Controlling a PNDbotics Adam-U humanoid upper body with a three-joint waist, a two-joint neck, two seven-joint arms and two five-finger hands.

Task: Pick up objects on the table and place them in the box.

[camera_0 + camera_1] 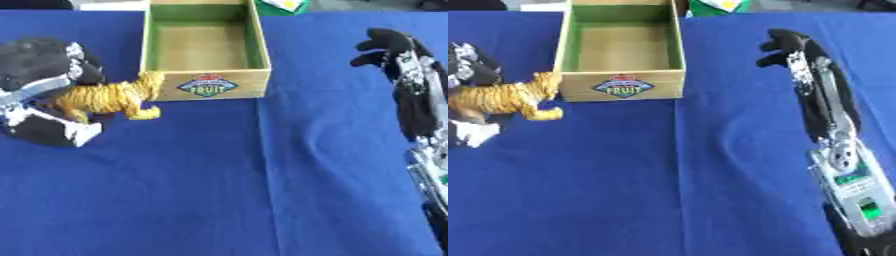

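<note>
The blue tabletop (219, 190) shows nothing loose left to collect in these views; the wooden box (204, 85), with its green lining and fruit label, stands at the far middle and looks empty, so by my reading no object has gone in yet; the right hand (785, 47) rests idle over the cloth at the right, fingers relaxed and holding nothing; the left hand (39, 90) is clasped round the toy tiger (109, 98), whose head is close to the box's near left corner; the lift over the wall and the release remain.
</note>
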